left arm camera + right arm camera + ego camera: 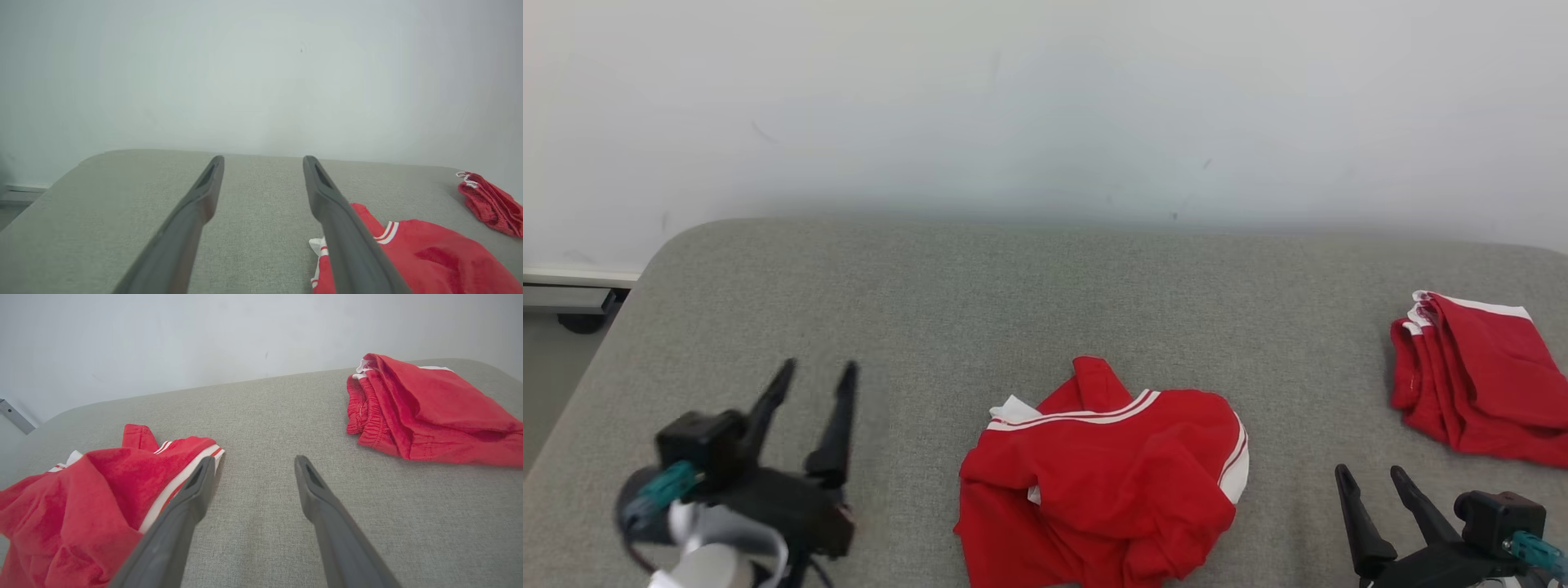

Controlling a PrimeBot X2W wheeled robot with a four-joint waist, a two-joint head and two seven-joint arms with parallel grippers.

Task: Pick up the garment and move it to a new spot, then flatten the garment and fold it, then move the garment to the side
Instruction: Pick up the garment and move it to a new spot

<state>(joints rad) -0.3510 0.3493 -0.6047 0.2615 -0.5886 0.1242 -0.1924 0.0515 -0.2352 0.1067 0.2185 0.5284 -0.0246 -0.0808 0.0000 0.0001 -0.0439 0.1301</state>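
Garment (pixel 1098 482), red with white stripes, lies crumpled at the front middle of the grey padded surface (pixel 980 302), between the two grippers and touching neither. Left gripper (pixel 818 369) sits off to its left, fingers spread wide and empty; right gripper (pixel 1370 472) likewise gapes, holding nothing. A folded red bundle (pixel 1474 376) rests well apart at the right

Matt cloth garment (pixel 1098 474); woven grey surface (pixel 931 310)

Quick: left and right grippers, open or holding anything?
Left gripper: open, empty, left of the crumpled red garment.
Right gripper: open, empty, between that garment and the folded red garment.
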